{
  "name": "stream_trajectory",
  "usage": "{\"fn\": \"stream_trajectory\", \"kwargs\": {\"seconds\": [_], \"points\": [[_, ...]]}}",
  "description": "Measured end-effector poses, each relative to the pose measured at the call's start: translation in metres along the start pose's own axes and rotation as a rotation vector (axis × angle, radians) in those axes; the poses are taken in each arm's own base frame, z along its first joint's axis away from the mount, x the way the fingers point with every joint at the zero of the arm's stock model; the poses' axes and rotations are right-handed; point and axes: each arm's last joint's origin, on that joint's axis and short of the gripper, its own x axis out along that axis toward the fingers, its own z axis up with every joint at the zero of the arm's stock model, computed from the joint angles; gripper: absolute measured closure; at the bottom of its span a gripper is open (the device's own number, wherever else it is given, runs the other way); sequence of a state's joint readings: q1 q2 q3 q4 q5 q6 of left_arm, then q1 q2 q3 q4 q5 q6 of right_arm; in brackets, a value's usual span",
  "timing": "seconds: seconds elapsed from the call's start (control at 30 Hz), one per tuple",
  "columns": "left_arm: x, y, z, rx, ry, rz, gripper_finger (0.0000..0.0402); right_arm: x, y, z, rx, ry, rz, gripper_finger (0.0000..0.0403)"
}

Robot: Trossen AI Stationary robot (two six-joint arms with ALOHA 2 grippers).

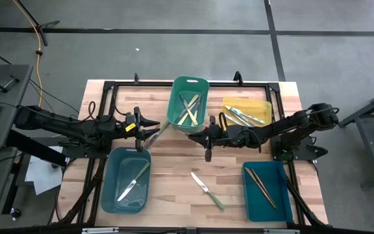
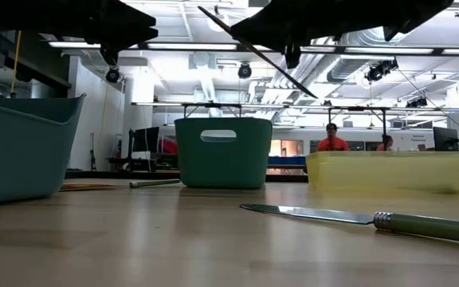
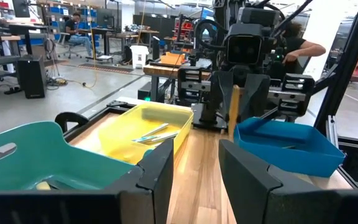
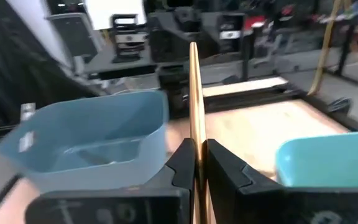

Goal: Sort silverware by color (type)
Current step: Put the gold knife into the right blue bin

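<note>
Table (image 1: 174, 188): pale wood planks, smooth, satin sheen in low view. Bins: smooth matt plastic, green bin (image 1: 188, 88) at top centre, translucent yellow bin (image 1: 265, 107) upper right. Knife (image 1: 207, 191) lower centre: bright glossy metal blade, green matt handle. Utensil (image 4: 194, 112) pinched in right gripper (image 4: 199, 163): tan, satin finish. Gripper fingers: dark matt plastic.

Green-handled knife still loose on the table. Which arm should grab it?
Left, probably. The left gripper is open and empty; the right gripper, though nearer the green-handled knife, is shut on a brown-handled utensil.
</note>
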State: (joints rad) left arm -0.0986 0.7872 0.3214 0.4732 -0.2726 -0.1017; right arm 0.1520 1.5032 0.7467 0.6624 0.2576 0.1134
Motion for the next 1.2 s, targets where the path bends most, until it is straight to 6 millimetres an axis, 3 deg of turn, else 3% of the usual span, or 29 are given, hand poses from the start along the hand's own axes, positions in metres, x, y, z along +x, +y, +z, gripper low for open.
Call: {"fn": "stream_trajectory", "kwargs": {"seconds": [0.13,0.3,0.6,0.9,1.2], "points": [[0.0,0.0,0.0,0.002,0.004,0.0,0.0282,-0.014,0.006,0.008,0.043,0.071,0.045,0.0386],[0.0,0.0,0.0,0.002,0.005,0.0,0.0282,-0.048,0.012,0.011,0.152,0.286,0.026,0.0386],[0.0,0.0,-0.001,0.001,0.004,0.0,0.0282,-0.106,0.046,0.037,0.538,0.659,0.051,0.0386],[0.0,0.0,-0.001,-0.001,0.004,0.0,0.0282,-0.17,0.072,0.024,0.859,1.183,-0.304,0.0386],[0.0,0.0,-0.001,-0.001,0.004,0.0,0.0282,-0.193,0.081,0.007,0.969,1.297,-0.543,0.0386]]}}
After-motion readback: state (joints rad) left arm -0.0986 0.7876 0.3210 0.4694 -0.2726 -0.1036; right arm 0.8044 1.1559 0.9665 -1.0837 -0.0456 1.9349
